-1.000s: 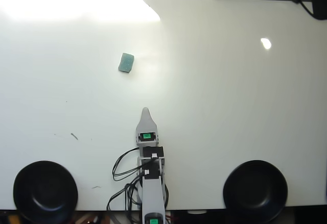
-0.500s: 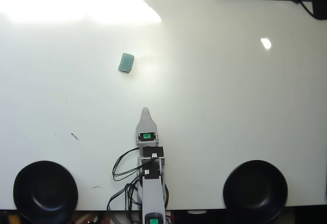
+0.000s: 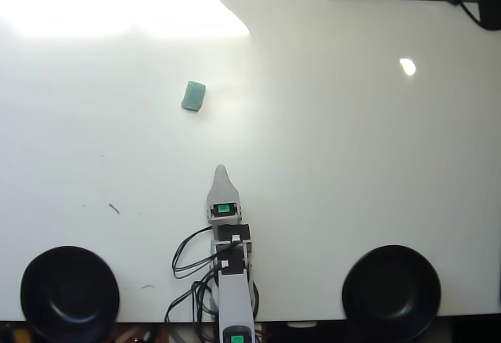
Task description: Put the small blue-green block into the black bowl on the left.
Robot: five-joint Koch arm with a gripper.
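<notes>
We find the small blue-green block lying free toward the table's far edge, well apart from the tool (one tip shows; grip state undeterminable). Approach pending: reach forward, grasp, then carry to the near-left-corner black bowl.

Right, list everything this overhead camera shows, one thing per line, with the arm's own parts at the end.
block: one, blue-green, lying alone on the table, upper middle, slightly left of centre.
bowls: two, black, one at the bottom left corner and one at the bottom right.
table: one, white, strong glare along the top left.
cables: black, looping beside the arm's base.
arm: one, white and black, entering from the bottom centre.
hand: one, pale, pointing up the picture, short of the block; only one tip shows.
</notes>
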